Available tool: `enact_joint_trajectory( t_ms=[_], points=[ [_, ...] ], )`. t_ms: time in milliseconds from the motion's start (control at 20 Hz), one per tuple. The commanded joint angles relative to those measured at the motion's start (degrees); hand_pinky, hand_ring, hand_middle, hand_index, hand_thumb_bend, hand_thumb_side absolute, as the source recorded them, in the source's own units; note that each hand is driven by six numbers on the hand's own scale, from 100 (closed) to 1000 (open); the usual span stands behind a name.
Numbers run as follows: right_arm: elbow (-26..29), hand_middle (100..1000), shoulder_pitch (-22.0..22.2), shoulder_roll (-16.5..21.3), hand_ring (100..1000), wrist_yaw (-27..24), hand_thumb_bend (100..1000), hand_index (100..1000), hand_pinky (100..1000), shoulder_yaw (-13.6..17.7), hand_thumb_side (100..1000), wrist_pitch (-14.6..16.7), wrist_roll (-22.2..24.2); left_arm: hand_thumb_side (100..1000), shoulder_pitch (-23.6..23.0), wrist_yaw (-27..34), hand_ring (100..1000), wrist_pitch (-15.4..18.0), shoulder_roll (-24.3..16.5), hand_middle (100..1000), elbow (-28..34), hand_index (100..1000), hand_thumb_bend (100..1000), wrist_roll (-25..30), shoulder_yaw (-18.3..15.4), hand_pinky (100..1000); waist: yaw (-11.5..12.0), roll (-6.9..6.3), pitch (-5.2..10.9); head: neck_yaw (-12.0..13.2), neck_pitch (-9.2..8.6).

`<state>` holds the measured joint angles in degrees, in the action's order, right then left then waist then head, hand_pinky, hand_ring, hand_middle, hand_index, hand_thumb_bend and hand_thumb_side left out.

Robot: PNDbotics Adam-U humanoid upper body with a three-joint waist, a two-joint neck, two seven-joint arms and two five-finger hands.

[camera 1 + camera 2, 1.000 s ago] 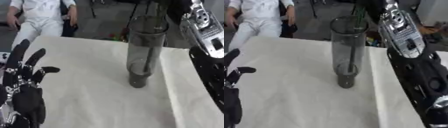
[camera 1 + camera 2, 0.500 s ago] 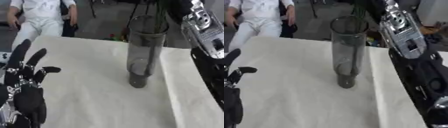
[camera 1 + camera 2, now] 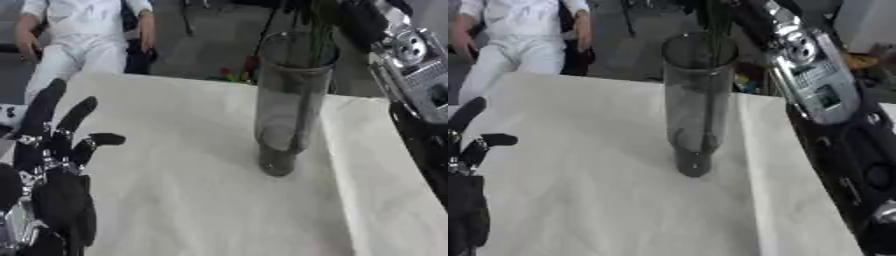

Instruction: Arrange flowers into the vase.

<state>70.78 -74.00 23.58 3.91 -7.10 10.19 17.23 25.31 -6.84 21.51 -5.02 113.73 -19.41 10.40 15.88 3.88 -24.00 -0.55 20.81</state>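
Your tall glass vase [image 3: 289,105] stands mid-worktop [image 3: 175,200] with dark stems [image 3: 713,75] already inside. The right robot hand's fingers are out of view, so its hold is unclear. The left robot hand [image 3: 52,170] rests open; a sideways tug on the stems could tip that narrow vase.

Indoor demo or lab-type room, not a home. A desk [image 3: 175,125] draped in plain white cloth stands on a grey hard floor [image 3: 210,45]. Beyond the desk's far edge, chair or stand legs [image 3: 188,17] show, and small coloured objects [image 3: 234,74] lie on the floor.

table [image 3: 175,200], seemingly cloth-covered, bears upright vase [image 3: 289,105].
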Motion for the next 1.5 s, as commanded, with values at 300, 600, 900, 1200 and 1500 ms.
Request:
enact_joint_trajectory(
  t_ms=[300,600,900,1200,1500],
  points=[
    [-0.1,472,-0.5,2.2,991,2.8,543,331,858,0.0,1000,4.0,0.2,1000,0.4,0.2,864,-0.1,-0.4,938,0.9,948,367,0.0,0.2,581,-0.1,-0.19,1.68,0.4,-0.72],
    [0.0,482,-0.4,2.9,988,3.6,557,353,853,-0.2,1000,5.3,-0.3,1000,0.3,0.2,864,-0.1,-0.4,939,0.9,948,365,0.0,0.2,582,-0.3,-0.21,1.77,0.5,-0.71],
    [-0.2,482,-0.5,3.0,990,4.0,557,360,856,-0.3,1000,6.2,-0.5,1000,0.3,0.4,865,-0.1,-0.4,939,0.9,953,363,0.2,0.4,582,-0.4,-0.30,1.78,0.6,-0.91],
    [0.3,519,-0.6,3.5,1000,4.8,586,433,871,-0.8,1000,7.3,0.9,1000,0.2,0.4,866,-0.2,-0.4,940,0.9,954,360,0.3,0.3,582,-0.5,-0.37,1.86,0.6,-0.85],
    [0.7,588,-0.6,4.2,1000,6.9,629,674,897,-1.3,1000,10.8,4.5,1000,0.1,0.4,867,-0.2,-0.5,940,0.9,954,359,0.4,0.4,582,-0.6,-0.38,1.96,0.7,-0.86]
  ],
)
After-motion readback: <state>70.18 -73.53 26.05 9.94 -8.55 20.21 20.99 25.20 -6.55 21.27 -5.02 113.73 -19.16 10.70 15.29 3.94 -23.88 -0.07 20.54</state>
